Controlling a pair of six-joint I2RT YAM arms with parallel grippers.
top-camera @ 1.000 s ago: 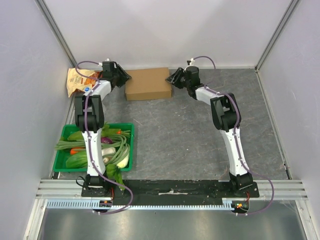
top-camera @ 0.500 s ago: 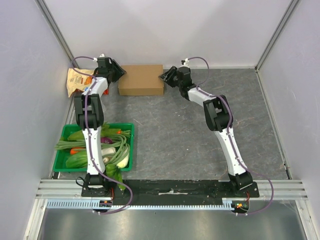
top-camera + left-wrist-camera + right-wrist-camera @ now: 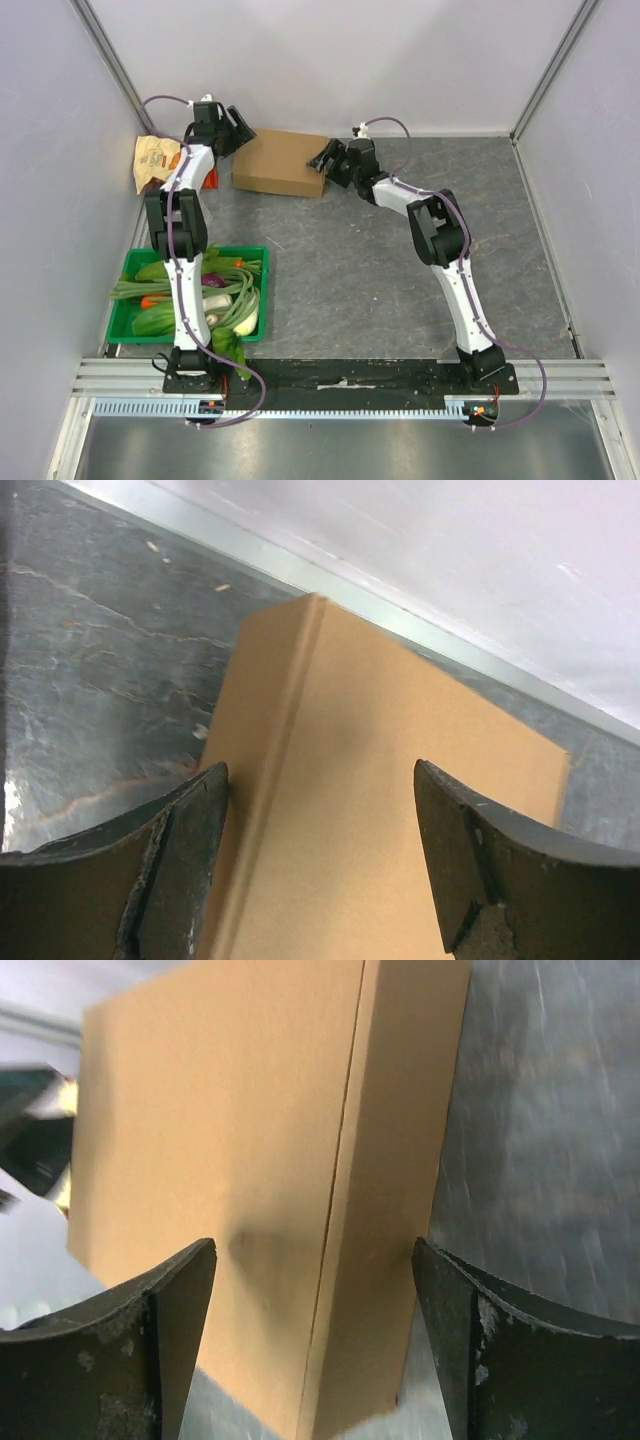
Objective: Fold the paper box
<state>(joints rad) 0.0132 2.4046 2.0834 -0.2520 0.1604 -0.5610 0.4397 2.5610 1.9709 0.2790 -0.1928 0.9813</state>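
Nearest to the bases, well behind the fingertips of both arms, a green crate (image 3: 122, 305) of vegetables (image 3: 200, 295) stands just beside the left arm (image 3: 180, 260). Both the left arm and the right arm (image 3: 450, 260) reach to the far part of the grey table (image 3: 380, 270).

The left gripper (image 3: 320, 775) has its fingers (image 3: 180, 860) spread wide, and nothing is clamped between them. In the left wrist view the paper box (image 3: 400, 810) fills the gap between the two tips and goes on beyond them. One folded edge of it runs away from the inner side of the finger at the left of that view. Whether the tips touch the cardboard, I cannot tell.

The right gripper (image 3: 312, 1250) is also opened, its fingers (image 3: 480, 1360) far apart. Between them show the flat brown top of the box and a narrower side face, which meet in a straight edge running away from the middle of the gap.

From above, the box lies low and closed on the table between the two grippers, a little askew to the back wall (image 3: 330, 60). The left fingertips are at its far left corner and the right fingertips at its right end. On the outer side of the left fingers, away from the box, lies an orange-and-tan snack bag (image 3: 155, 160). Beyond all the fingertips is the wall.
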